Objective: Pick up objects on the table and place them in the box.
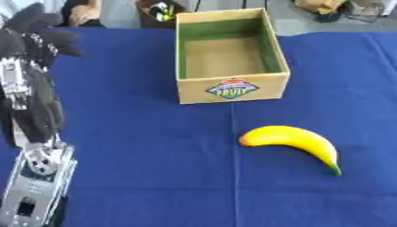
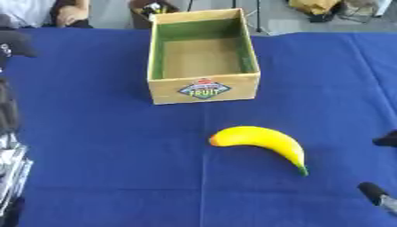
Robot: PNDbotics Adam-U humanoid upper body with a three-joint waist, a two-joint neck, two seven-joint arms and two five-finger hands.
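Banana (image 1: 293,141) near the box (image 1: 230,91) front: light, smooth, bruisable; we'd grasp mid-curve. Left hand (image 1: 35,40) raised, fingers open, empty; right hand's (image 2: 380,191) fingers unclear.

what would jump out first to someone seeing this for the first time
The yellow banana lying alone on the blue tablecloth, right of centre, catches the eye first. Behind it stands an open, empty wooden box with a fruit label on its front. The robot's black left hand is raised at the far left.
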